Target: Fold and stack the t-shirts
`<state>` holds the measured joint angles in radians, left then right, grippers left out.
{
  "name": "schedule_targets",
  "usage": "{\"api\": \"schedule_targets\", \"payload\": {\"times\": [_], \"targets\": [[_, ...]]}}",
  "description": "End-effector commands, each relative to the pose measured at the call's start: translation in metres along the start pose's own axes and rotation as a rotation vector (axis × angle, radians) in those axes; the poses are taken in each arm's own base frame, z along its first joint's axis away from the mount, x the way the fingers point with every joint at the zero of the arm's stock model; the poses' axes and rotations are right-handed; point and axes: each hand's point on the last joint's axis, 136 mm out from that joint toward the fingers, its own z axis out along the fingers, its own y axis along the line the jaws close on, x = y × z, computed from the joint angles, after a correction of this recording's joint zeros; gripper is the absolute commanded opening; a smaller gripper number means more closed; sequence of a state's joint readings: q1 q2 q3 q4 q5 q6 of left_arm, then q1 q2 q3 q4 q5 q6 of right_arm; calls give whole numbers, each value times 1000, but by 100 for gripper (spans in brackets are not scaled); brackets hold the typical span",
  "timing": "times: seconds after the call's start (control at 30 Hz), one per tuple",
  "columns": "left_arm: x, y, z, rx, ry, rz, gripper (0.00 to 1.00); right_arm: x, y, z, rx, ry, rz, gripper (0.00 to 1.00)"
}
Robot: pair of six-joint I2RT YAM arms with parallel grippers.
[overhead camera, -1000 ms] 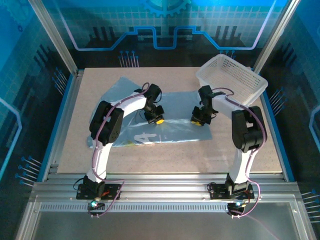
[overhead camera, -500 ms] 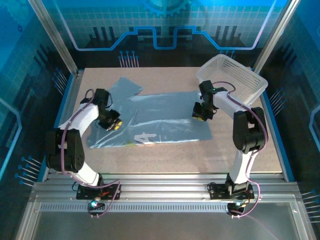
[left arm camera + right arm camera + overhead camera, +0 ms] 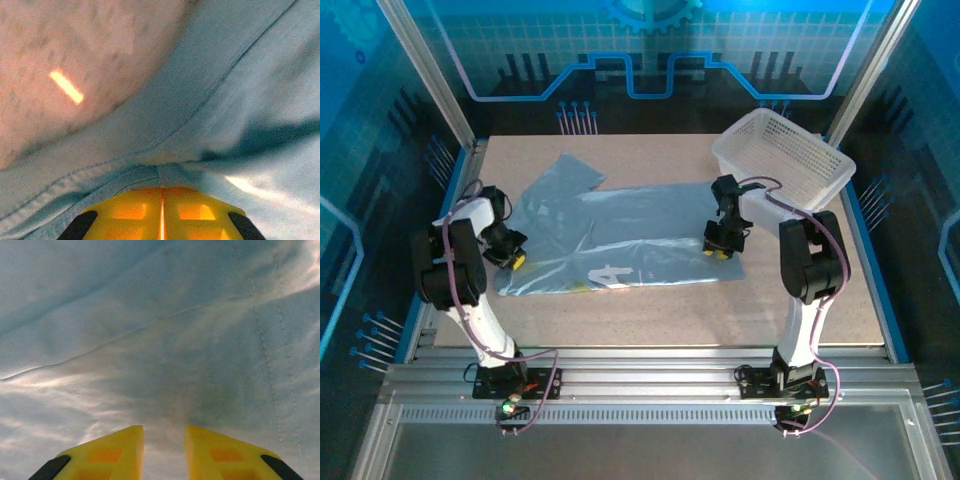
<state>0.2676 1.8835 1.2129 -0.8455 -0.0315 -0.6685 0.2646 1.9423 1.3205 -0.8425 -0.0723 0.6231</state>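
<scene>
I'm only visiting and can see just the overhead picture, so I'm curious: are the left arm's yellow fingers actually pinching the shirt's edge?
Observer: The left wrist camera shows the left fingers closed flat together, with the t-shirt hem lying ahead of their tips, not pinched between them.
Visitor: And the right arm's?
Observer: In the right wrist camera, the right fingers stand apart with a gap between them, and pale cloth lies spread ahead of them.
</scene>
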Motion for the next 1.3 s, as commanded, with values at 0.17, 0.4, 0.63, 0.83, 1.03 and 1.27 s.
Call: {"api": "schedule_targets", "payload": {"times": [0.17,0.4,0.63,0.83,1.03,1.27], "targets": [[-31,-12,-39,26,-172,138,25,2,-13,0,60,30,5,32],[12,15,-72,93,-191,33,36,1,-6,-19,47,-42,-21,34],[58,23,-42,120,-12,-80,24,9,14,-33,-16,-62,-44,36],[22,37,-17,8,-2,-112,22,9,10,-14,-9,3,-8,35],[-4,65,-4,-114,-17,-94,20,11,-20,10,95,110,55,33],[-25,74,-9,-139,-62,-85,21,14,-23,12,106,117,57,33]]}}
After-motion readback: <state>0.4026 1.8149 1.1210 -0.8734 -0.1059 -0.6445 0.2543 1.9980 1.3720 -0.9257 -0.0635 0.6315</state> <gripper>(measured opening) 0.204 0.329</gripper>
